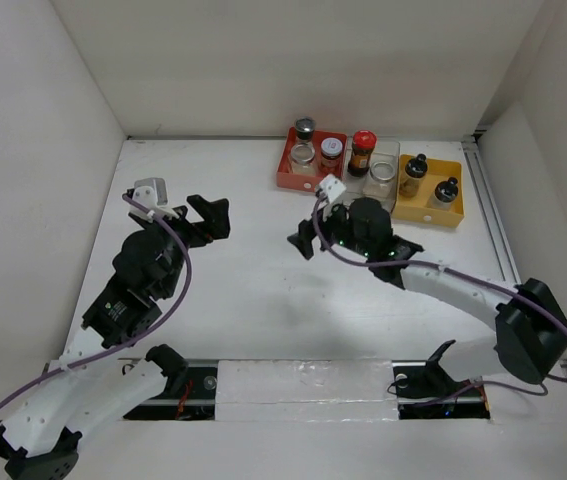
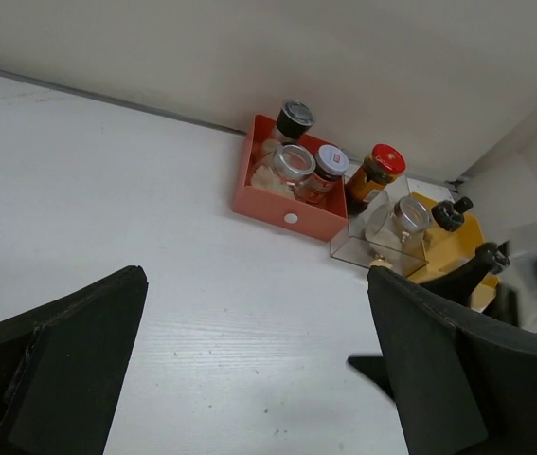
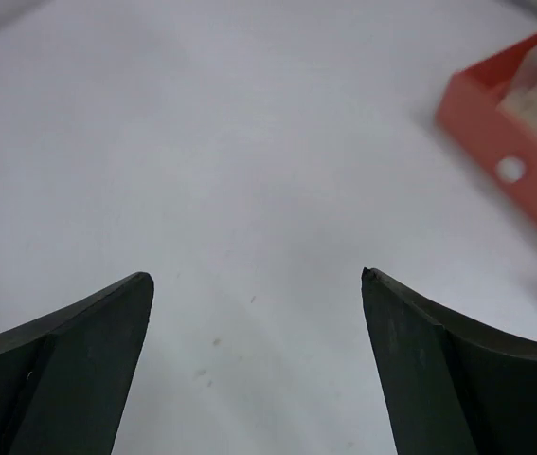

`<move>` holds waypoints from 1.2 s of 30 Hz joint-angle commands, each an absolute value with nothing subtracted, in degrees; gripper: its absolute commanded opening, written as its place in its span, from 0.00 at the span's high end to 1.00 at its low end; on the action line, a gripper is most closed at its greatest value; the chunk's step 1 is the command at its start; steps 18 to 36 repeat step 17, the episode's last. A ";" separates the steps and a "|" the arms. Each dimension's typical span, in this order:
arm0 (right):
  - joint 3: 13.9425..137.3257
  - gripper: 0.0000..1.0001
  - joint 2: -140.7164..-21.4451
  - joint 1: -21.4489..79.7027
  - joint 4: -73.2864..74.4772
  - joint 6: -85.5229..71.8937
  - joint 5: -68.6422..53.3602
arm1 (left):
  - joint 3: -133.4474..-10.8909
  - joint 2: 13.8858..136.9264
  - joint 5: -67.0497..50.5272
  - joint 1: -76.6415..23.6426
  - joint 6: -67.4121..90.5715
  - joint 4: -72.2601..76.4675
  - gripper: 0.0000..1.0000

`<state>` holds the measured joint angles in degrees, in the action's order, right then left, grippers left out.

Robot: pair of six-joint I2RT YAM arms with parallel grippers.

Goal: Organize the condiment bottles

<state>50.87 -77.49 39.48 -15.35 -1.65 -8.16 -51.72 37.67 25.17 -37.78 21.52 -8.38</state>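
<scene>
From above, the left gripper (image 1: 211, 217) had its jaws apart with nothing between them. The right gripper (image 1: 313, 228) was also spread wide and empty. All condiment bottles (image 1: 363, 152) stood just beyond the right gripper: three in the red tray (image 1: 285, 178), two in the clear tray (image 1: 389, 150), and two black-domed ones in the yellow tray (image 1: 433, 212).

In the left wrist view, the fingers (image 2: 60, 370) stood apart over the bare counter (image 2: 154, 237). The bottles were well ahead of this gripper, to its right.

In the right wrist view, the fingers (image 3: 69, 370) were wide apart above the counter. Only a corner of the red tray showed, ahead to the right.
</scene>
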 commanded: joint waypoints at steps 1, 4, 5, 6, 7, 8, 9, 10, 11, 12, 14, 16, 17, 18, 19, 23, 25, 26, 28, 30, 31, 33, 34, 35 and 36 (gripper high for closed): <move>47.21 0.04 -78.13 43.66 -15.47 -1.40 -10.29 | -51.33 36.74 25.58 -37.71 20.92 -5.98 0.00; 42.55 0.04 -79.62 45.78 -16.00 -3.51 -8.98 | -51.33 36.74 25.58 -37.71 20.92 -5.98 0.00; 41.76 0.04 -79.63 47.10 -16.00 -3.52 -8.18 | -51.33 36.74 25.58 -37.71 20.92 -5.98 0.00; 40.27 0.04 -79.63 47.72 -16.00 -4.39 -7.30 | -51.33 36.74 25.58 -37.71 20.92 -5.98 0.00; 39.38 0.04 -79.63 48.33 -17.48 -4.92 -6.42 | -51.33 37.26 25.58 -37.71 21.44 -5.98 0.00; 38.50 0.03 -79.63 48.95 -18.62 -5.53 -5.02 | -51.33 37.27 24.97 -37.71 21.45 -5.98 0.00; 37.89 0.03 -79.63 49.65 -19.42 -5.54 -5.01 | -51.85 37.27 24.96 -37.71 21.45 -5.98 0.00; 37.88 0.03 -79.63 49.66 -19.42 -5.54 -4.31 | -51.86 37.27 24.96 -37.71 21.45 -5.98 0.00; 37.88 0.03 -79.63 49.66 -19.42 -5.54 -4.31 | -51.86 37.27 24.96 -37.71 21.45 -5.98 0.00; 38.49 0.03 -79.63 49.66 -19.42 -5.54 -3.44 | -51.86 37.27 24.96 -37.71 21.45 -5.98 0.00; 39.20 0.03 -80.16 49.66 -19.42 -5.02 -2.91 | -51.33 37.79 24.43 -37.71 21.45 -5.98 0.00; 40.42 0.03 -80.16 49.66 -18.90 -4.49 -2.90 | -51.33 37.79 23.91 -37.71 21.45 -5.98 0.00; 41.21 0.03 -80.16 49.66 -18.11 -4.48 -2.90 | -51.33 37.79 23.91 -37.71 21.45 -5.98 0.00; 41.21 0.03 -80.16 49.66 -18.11 -4.48 -2.90 | -51.33 37.79 23.91 -37.71 21.45 -5.98 0.00; 41.21 0.03 -80.16 49.66 -18.11 -4.48 -2.90 | -51.33 37.79 23.91 -37.71 21.45 -5.98 0.00; 41.21 0.03 -80.16 49.66 -18.11 -4.48 -2.90 | -51.33 37.79 23.91 -37.71 21.45 -5.98 0.00; 41.21 0.03 -80.16 49.66 -18.11 -4.48 -2.90 | -51.33 37.79 23.91 -37.71 21.45 -5.98 0.00; 41.21 0.03 -80.16 49.66 -18.11 -4.48 -2.90 | -51.33 37.79 23.91 -37.71 21.45 -5.98 0.00; 41.21 0.03 -80.16 49.66 -18.11 -4.48 -2.90 | -51.33 37.79 23.91 -37.71 21.45 -5.98 0.00; 41.21 0.03 -80.16 49.66 -18.11 -4.48 -2.90 | -51.33 37.79 23.91 -37.71 21.45 -5.98 0.00; 41.21 0.03 -80.16 49.66 -18.11 -4.48 -2.90 | -51.33 37.79 23.91 -37.71 21.45 -5.98 0.00; 41.21 0.03 -80.16 49.66 -18.11 -4.48 -2.90 | -51.33 37.79 23.91 -37.71 21.45 -5.98 0.00; 41.21 0.03 -80.16 49.66 -18.11 -4.48 -2.90 | -51.33 37.79 23.91 -37.71 21.45 -5.98 0.00; 41.21 0.03 -80.16 49.66 -18.11 -4.48 -2.90 | -51.33 37.79 23.91 -37.71 21.45 -5.98 0.00; 41.21 0.03 -80.16 49.66 -18.11 -4.48 -2.90 | -51.33 37.79 23.91 -37.71 21.45 -5.98 0.00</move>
